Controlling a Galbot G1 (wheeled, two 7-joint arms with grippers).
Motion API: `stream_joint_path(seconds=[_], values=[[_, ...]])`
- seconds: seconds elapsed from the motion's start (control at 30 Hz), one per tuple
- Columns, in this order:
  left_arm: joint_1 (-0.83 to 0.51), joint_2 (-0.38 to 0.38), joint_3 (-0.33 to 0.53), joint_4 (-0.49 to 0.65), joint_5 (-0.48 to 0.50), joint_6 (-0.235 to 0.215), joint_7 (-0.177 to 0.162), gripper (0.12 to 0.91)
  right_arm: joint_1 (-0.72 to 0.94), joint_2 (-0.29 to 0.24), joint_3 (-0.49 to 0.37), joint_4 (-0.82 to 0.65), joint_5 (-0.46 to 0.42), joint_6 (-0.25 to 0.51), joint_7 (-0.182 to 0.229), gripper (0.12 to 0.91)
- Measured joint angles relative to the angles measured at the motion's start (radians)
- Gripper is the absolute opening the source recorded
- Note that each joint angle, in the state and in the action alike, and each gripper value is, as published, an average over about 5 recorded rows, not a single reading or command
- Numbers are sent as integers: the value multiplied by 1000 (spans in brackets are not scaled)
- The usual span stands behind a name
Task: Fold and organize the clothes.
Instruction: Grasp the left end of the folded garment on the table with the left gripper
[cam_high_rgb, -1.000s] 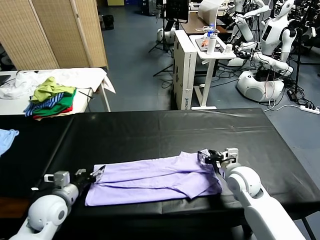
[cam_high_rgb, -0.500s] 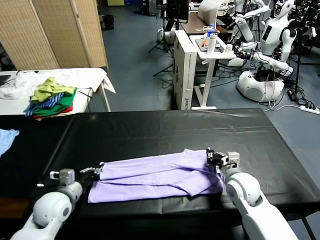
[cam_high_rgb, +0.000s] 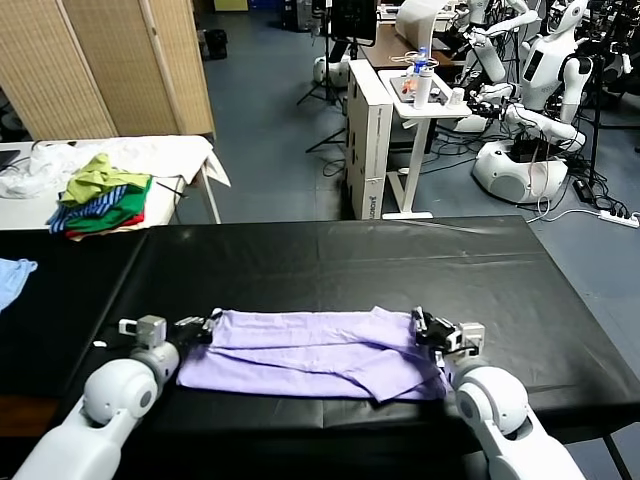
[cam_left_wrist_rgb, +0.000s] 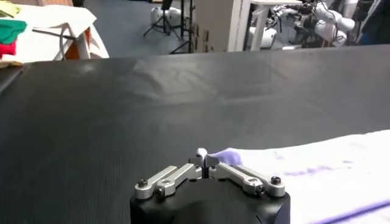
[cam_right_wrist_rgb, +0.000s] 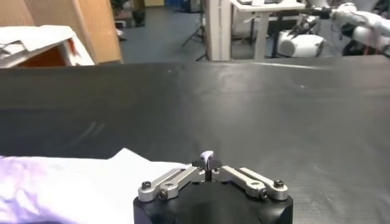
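The pale lavender T-shirt (cam_high_rgb: 310, 352) lies folded in a long band across the near part of the black table (cam_high_rgb: 330, 255). My left gripper (cam_high_rgb: 203, 327) sits at the band's far left corner. In the left wrist view its fingers (cam_left_wrist_rgb: 205, 159) are shut, with a tip of the T-shirt (cam_left_wrist_rgb: 317, 176) pinched between them. My right gripper (cam_high_rgb: 420, 322) is at the far right corner. In the right wrist view it (cam_right_wrist_rgb: 207, 159) is shut on a pale sliver of the T-shirt (cam_right_wrist_rgb: 73, 185).
A heap of green, striped and red garments (cam_high_rgb: 100, 195) rests on a white table at the back left. A light blue cloth (cam_high_rgb: 12, 275) lies at the left edge. Beyond the table stand a white desk (cam_high_rgb: 420, 100) and other robots (cam_high_rgb: 530, 110).
The left gripper has moved a little farther over the table with its corner of the shirt. The shirt's left edge has shifted right and the band has become narrower.
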Motion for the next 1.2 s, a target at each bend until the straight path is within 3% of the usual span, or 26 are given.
stream_joint_path(seconds=[0.1, 0.2, 0.5, 0.9, 1.03, 1.2], values=[[37, -9, -38, -31, -7, 5, -11, 795, -5, -28, 10, 19, 20, 0, -2, 886], [77, -29, -82, -58, -11, 9, -18, 888, -20, -56, 24, 41, 31, 2, -9, 904], [182, -126, -186, -90, -11, -2, -2, 907, -87, -108, 91, 104, 42, 13, -26, 907], [213, -191, -204, -96, 8, -14, 5, 906, -156, -120, 167, 174, 50, 14, -26, 907], [222, -205, -201, -97, 31, -21, 13, 850, -163, -121, 171, 187, 48, 14, -26, 907], [234, -221, -198, -97, 55, -31, 23, 597, -164, -119, 167, 194, 42, 15, -26, 907]])
